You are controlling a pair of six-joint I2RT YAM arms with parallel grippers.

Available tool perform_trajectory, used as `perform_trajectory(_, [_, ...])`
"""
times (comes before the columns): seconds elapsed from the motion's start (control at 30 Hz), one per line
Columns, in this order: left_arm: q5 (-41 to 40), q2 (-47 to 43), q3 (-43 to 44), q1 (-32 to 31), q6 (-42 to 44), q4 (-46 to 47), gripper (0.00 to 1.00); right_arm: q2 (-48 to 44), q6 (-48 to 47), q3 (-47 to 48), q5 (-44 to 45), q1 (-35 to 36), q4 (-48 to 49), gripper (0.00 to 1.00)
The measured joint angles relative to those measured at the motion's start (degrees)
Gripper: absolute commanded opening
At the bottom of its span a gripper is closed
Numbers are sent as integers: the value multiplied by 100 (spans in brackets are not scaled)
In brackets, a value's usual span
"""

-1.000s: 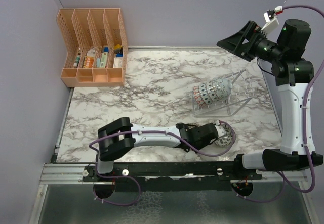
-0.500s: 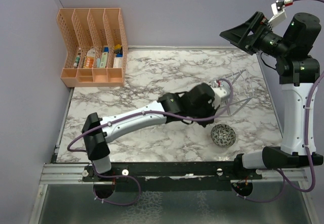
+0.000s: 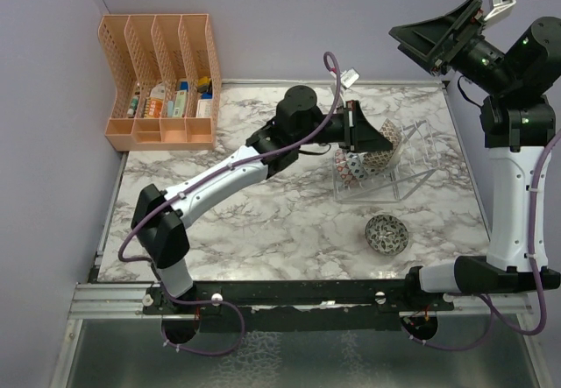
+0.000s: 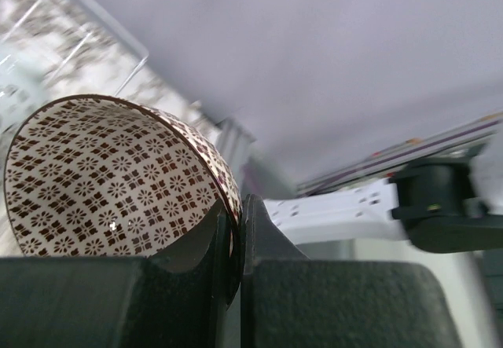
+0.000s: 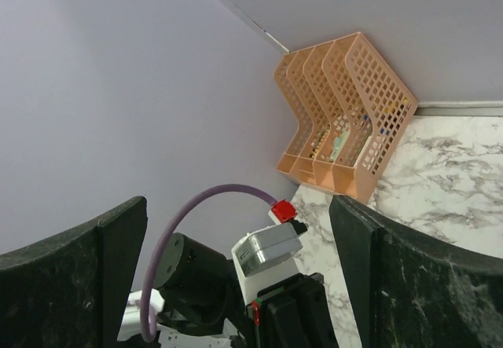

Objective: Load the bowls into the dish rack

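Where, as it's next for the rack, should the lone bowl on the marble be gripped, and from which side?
Probably best: pinch the rim of the lone bowl, one finger inside and one outside, coming straight down from above. It sits upright, mouth up, with bare table all round it.

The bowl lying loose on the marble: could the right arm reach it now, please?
Probably yes: the right gripper is open and empty, raised high, and nothing covers the bowl.

Left gripper [image 3: 379, 137] hides the racked bowls [image 3: 351, 170] — count unclear.
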Motion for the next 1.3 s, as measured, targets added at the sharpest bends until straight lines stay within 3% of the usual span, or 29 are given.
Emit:
perform_trajectory(0.2, [173, 684, -20, 74, -2000, 2269, 0, 24, 201, 37, -98, 0, 232, 100])
perform_trajectory(0.33, [-9, 1060, -216, 103, -3012, 2938, 0, 52, 245, 59, -138, 0, 271, 100])
perform_trajectory(0.63, [-774, 1742, -243, 114, -4092, 3136, 0, 81, 243, 59, -275, -9, 273, 100])
perform_trajectory(1.1, [-1576, 2787, 750, 125, -4763, 3475, 0, 190, 221, 101, -675, -372, 254, 100])
perform_trajectory(1.3, [-1681, 2918, 726, 125, -5018, 3641, 0, 289, 129, 192, -748, -424, 214, 100])
